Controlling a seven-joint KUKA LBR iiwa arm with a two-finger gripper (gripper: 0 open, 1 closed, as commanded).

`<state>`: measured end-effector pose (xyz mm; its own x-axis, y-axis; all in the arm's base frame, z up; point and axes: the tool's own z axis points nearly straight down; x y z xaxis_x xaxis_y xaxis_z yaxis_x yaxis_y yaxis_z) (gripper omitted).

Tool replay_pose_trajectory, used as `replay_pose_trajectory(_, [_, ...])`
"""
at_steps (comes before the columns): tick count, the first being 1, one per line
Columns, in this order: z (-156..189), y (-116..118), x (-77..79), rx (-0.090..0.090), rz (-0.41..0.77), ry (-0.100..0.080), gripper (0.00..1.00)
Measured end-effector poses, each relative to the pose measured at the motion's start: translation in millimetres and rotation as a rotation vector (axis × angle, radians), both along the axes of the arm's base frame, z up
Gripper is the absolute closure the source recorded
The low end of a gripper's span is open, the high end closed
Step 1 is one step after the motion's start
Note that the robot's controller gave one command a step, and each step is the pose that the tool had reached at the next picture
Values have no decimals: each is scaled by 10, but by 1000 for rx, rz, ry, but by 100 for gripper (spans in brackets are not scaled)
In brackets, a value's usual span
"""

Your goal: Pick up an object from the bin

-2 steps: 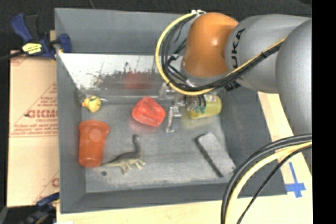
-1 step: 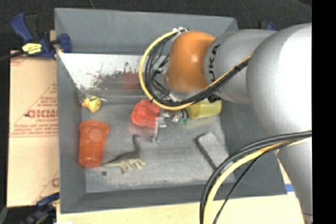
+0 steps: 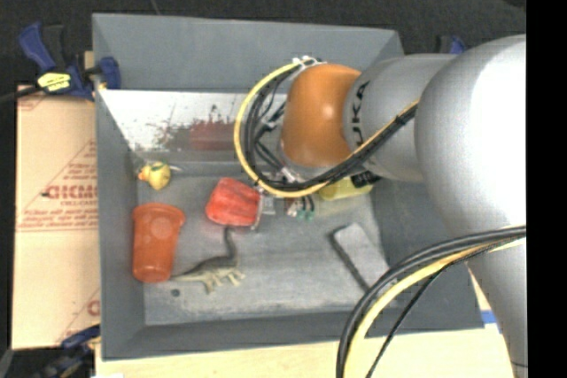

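A red, ribbed, soft-looking lump [image 3: 230, 201] lies in the middle of the bin. My gripper [image 3: 265, 207] is low in the bin right at the lump's right edge, mostly hidden under the arm's orange cover. Just in front of the lump, a dark toy lizard [image 3: 213, 268] with pale feet lies stretched on the floor. A yellow object [image 3: 342, 189] peeks out from under the arm to the right of the gripper.
An orange plastic cup [image 3: 156, 240] lies against the left wall, with a small yellow rubber duck [image 3: 157, 175] behind it. A grey oblong block [image 3: 356, 252] rests at the front right. The arm and its cables cover the bin's right rear.
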<state>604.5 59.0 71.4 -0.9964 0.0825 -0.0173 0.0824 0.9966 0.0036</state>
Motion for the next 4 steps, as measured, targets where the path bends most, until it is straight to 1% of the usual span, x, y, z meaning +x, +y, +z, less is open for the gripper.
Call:
replay_pose_trajectory(1, [0, 0, 0, 0, 0, 0, 100])
replay_pose_trajectory(2, [938, 231, 158, 2, 18, -9, 100])
replay_pose_trajectory(3, [1267, -5, 17, -3, 37, -3, 100])
replay_pose_trajectory(4, [1381, 33, 29, -3, 39, 7, 100])
